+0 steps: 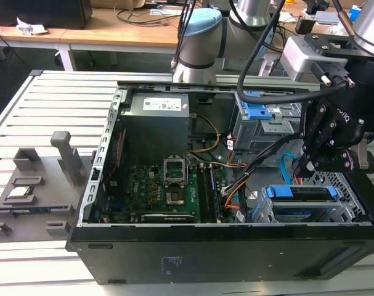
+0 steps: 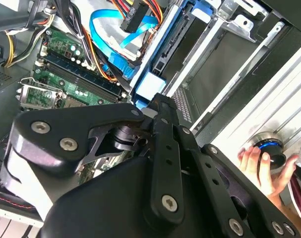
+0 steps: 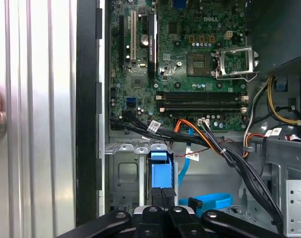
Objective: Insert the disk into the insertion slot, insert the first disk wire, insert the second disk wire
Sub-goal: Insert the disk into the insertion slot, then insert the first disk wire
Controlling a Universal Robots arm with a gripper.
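The disk, in its bright blue carrier [image 1: 300,192], lies in the insertion slot [image 1: 350,203], the low perforated cage at the case corner on the exterior view's right. My black gripper [image 1: 302,168] hangs just above it. In the first wrist view the fingers [image 3: 158,196] are pressed together, tips against the blue carrier end [image 3: 159,171]. The second disk wire [image 2: 104,33], a light blue flat cable, loops loose beside the cage [image 3: 210,202]. The first disk wire's black plug [image 2: 134,19], on red and orange strands, hangs free near it.
A taller grey cage with a blue latch [image 1: 258,112] stands behind the slot. Thick black cables [image 3: 239,166] cross between the motherboard [image 1: 168,185] and the cages. A person's hand [image 2: 259,163] rests on a round knob [image 2: 270,147] outside the case. A grey fixture [image 1: 39,185] sits on the table at the exterior view's left.
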